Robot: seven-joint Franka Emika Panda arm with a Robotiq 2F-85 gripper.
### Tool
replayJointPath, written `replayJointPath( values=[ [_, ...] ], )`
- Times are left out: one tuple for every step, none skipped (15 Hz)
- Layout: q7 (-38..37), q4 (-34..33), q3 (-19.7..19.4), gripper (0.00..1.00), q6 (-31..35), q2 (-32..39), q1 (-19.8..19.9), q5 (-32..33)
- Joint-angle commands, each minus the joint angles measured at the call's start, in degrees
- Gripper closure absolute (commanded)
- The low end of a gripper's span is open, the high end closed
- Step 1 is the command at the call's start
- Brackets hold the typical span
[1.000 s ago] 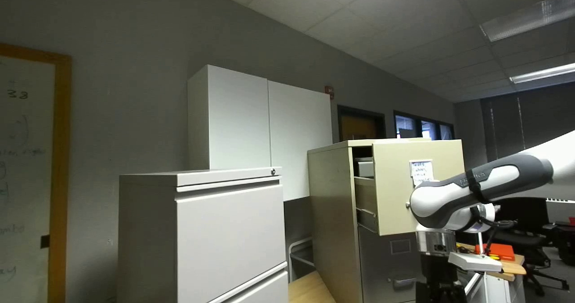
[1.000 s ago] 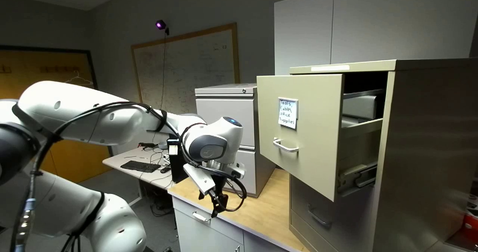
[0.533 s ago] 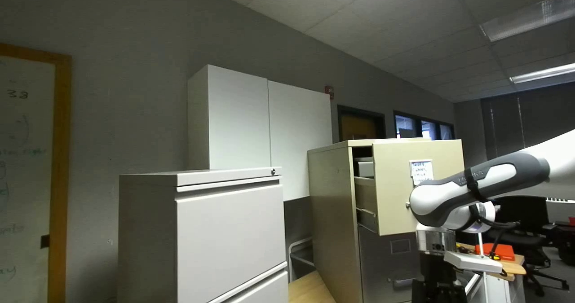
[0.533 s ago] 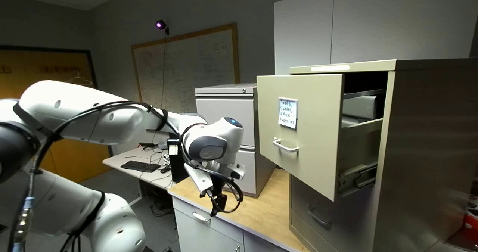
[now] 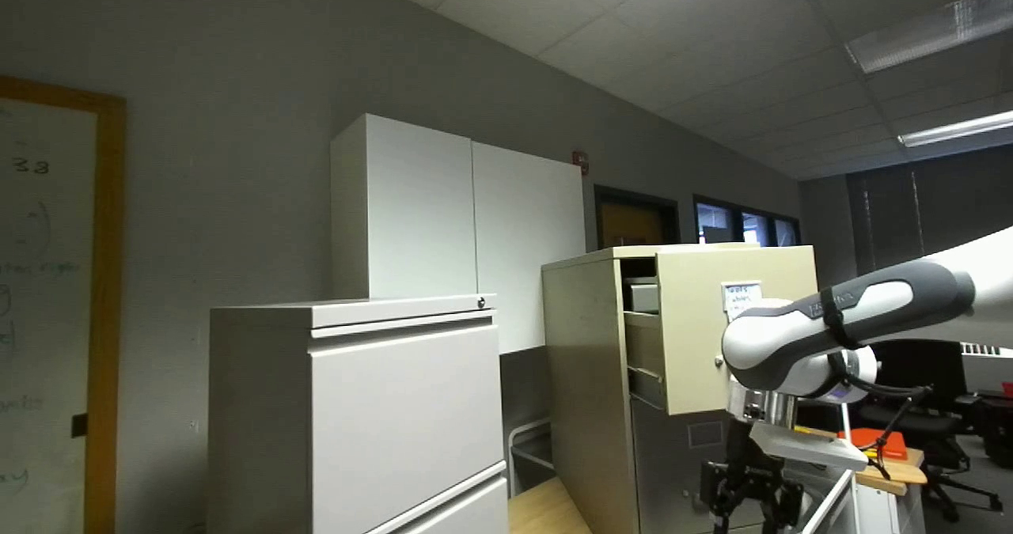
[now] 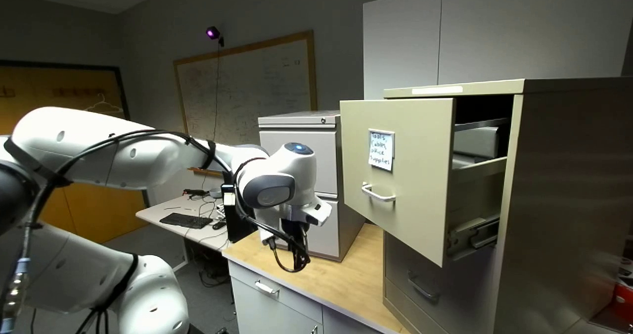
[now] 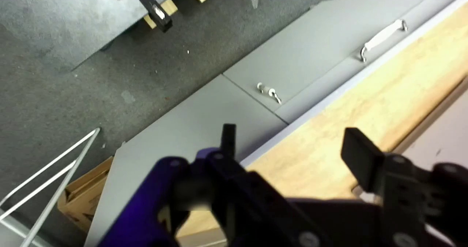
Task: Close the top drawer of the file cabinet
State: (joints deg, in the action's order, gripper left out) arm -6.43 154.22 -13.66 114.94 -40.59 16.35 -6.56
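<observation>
The top drawer (image 5: 690, 344) stands pulled out of the beige file cabinet (image 5: 589, 376), with its flat front, paper label and small handle. In an exterior view the drawer front (image 6: 420, 170) faces my arm, and the file cabinet's side (image 6: 568, 200) is at the right. My gripper (image 5: 750, 498) points down in front of the cabinet, below the drawer front's lower edge; it also shows (image 6: 300, 260) apart from the drawer, to its left. In the wrist view the gripper (image 7: 291, 133) is open with nothing between its fingers. The drawer is out of the wrist view.
A pale grey cabinet (image 5: 407, 423) stands beside the file cabinet. A wooden counter (image 6: 346, 274) with grey doors lies beneath; its top also shows in the wrist view (image 7: 321, 148). White wall cupboards (image 5: 526, 241) hang behind. A desk with keyboard (image 6: 185, 220) stands farther back.
The wrist has tilted and turned, and the hand has risen slightly. The gripper has swung left in an exterior view, its spread fingers now showing. The drawer has not moved.
</observation>
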Motion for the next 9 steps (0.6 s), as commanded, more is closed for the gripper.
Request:
replayJointPath(
  values=[
    [-5.3, 1.3, 3.1, 0.56, 6.2, -5.2, 2.8, -0.1],
    [-6.6, 1.5, 3.7, 0.62, 8.4, -6.0, 3.4, 0.1],
    [-8.0, 1.8, 4.4, 0.69, 10.6, -6.7, 4.0, 0.4],
    [-9.4, 2.2, 5.3, 0.78, 13.0, -7.4, 4.8, 0.8],
    [-10.9, 2.6, 6.2, 0.85, 15.3, -8.2, 5.5, 1.0],
    [-12.3, 3.1, 7.1, 0.92, 17.9, -9.0, 6.3, 1.3],
    [-13.5, 3.5, 7.9, 0.99, 20.5, -9.7, 6.9, 1.5],
    [-14.8, 3.9, 8.8, 1.0, 23.2, -10.4, 7.6, 1.5],
    [-16.0, 4.3, 9.6, 1.0, 26.0, -10.8, 8.3, 1.5]
  ],
)
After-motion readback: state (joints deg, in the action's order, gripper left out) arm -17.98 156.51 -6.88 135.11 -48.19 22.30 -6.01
